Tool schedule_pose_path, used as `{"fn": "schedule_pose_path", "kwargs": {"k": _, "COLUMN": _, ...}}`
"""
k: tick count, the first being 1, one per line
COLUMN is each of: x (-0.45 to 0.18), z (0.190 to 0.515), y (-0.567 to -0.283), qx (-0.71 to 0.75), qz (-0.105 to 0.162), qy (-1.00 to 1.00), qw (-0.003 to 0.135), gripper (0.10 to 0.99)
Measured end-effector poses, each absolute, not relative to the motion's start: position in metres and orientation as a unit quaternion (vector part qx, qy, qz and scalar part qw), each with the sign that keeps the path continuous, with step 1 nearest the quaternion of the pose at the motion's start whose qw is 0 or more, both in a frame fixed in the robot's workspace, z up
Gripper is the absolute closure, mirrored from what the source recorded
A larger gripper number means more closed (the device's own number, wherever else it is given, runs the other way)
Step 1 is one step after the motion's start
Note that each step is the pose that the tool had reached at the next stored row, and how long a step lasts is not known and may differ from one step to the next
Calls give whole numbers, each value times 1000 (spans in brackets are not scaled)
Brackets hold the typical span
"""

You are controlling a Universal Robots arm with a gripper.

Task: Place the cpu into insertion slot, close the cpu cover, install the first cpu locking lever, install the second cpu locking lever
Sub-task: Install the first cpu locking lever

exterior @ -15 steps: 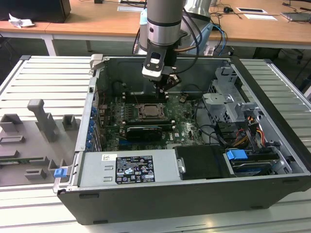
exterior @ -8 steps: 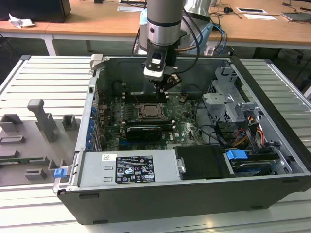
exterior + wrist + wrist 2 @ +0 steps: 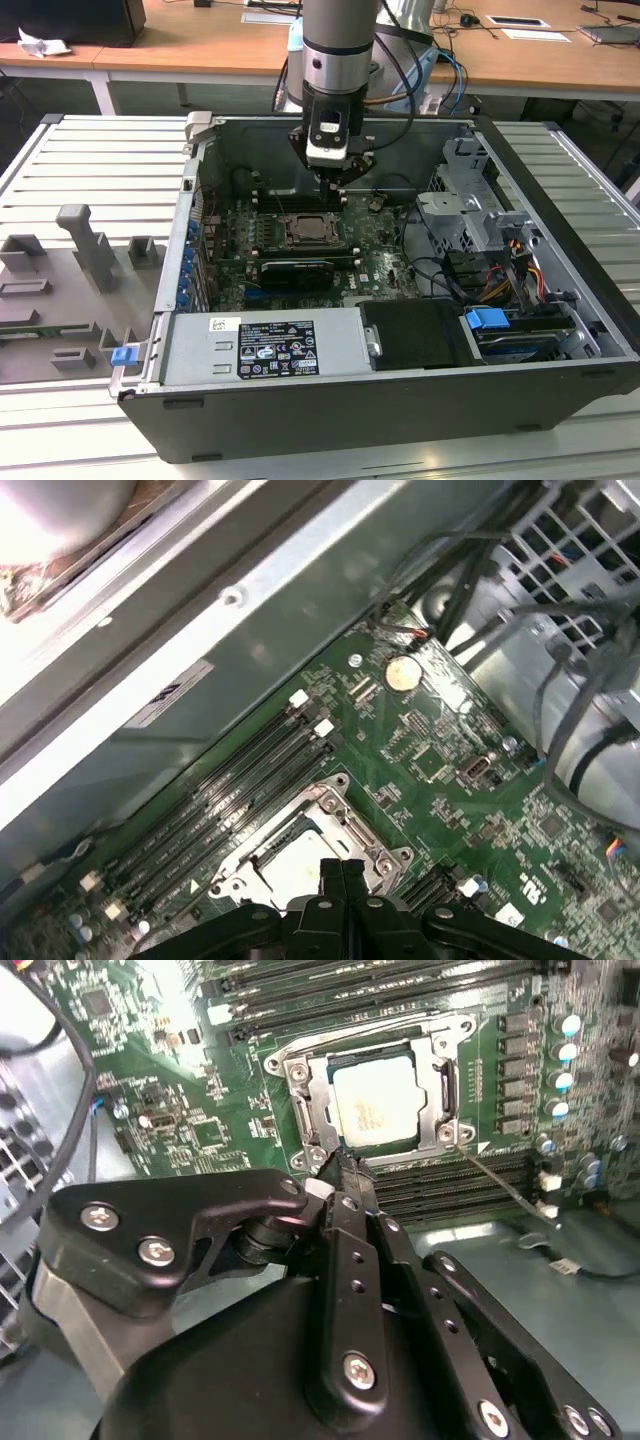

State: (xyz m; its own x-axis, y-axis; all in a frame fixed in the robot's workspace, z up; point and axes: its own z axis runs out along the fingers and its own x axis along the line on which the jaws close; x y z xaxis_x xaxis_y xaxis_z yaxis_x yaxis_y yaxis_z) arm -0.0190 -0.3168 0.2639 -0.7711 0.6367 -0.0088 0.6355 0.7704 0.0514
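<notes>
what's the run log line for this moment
cpu: seated | cpu cover: down around cpu | gripper: shut, tips near cover corner

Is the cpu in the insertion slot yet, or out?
In. In the second wrist view the cpu lies flat inside the insertion slot, pale face up, with the silver rim around it.

Robotics lab, wooden desks, opened computer case
</notes>
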Motion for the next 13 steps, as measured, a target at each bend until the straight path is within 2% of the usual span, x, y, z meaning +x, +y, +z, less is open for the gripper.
{"fn": "schedule_pose_path", "kwargs": {"k": 13, "x": -19, "z": 264, "y": -317, "qx": 202, "qz": 24, "qy": 979, "qw": 9, "gripper": 980}}
